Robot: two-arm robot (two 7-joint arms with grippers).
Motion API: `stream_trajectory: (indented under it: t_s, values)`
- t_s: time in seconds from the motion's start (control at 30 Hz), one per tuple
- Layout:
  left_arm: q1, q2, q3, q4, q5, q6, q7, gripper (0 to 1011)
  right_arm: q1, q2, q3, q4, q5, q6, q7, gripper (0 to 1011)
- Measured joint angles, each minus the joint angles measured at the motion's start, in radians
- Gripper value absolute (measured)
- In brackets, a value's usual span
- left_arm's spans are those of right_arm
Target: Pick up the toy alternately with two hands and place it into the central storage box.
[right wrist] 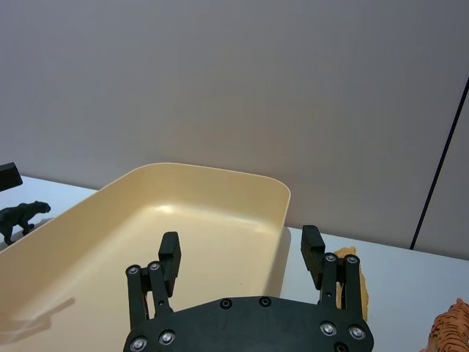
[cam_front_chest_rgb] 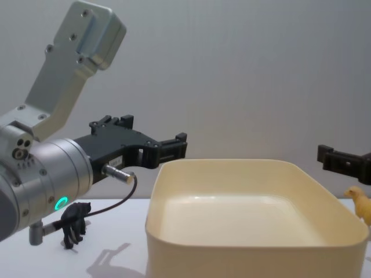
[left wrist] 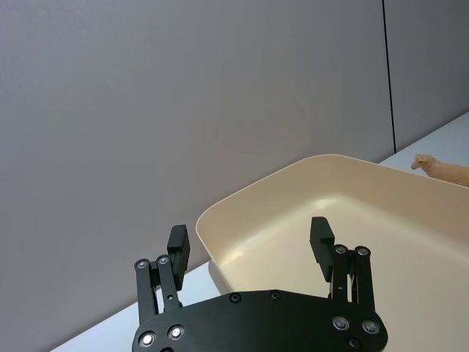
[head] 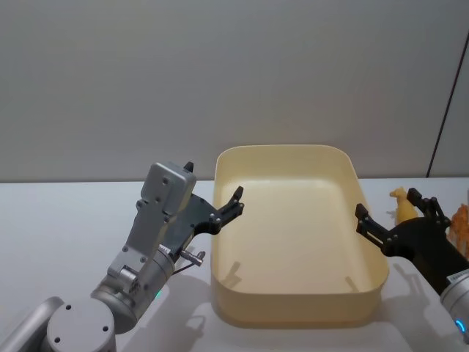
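Observation:
The cream-yellow storage box sits in the middle of the white table, with nothing showing inside it. My left gripper hovers open and holds nothing, above the box's left rim. A black panther toy stands on the table left of the box, under the left arm. At the box's right rim my right gripper is open too, holding nothing. A small yellow animal toy stands just right of the box, beside that gripper. In the wrist views each gripper shows spread fingers over the box.
An orange tiger toy stands at the table's far right edge. A plain grey wall runs behind the table, with a dark vertical cable at the right. The left arm's cable hangs near the panther.

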Motion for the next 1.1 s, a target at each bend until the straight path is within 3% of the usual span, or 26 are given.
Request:
stream_trajectory:
  t_s: [1.1]
  values:
    - [0.000,0.000,0.000,0.000,0.000,0.000,0.000,1001,-0.013,0.009,0.007,-0.011,0.006,-0.003,-0.010,1001]
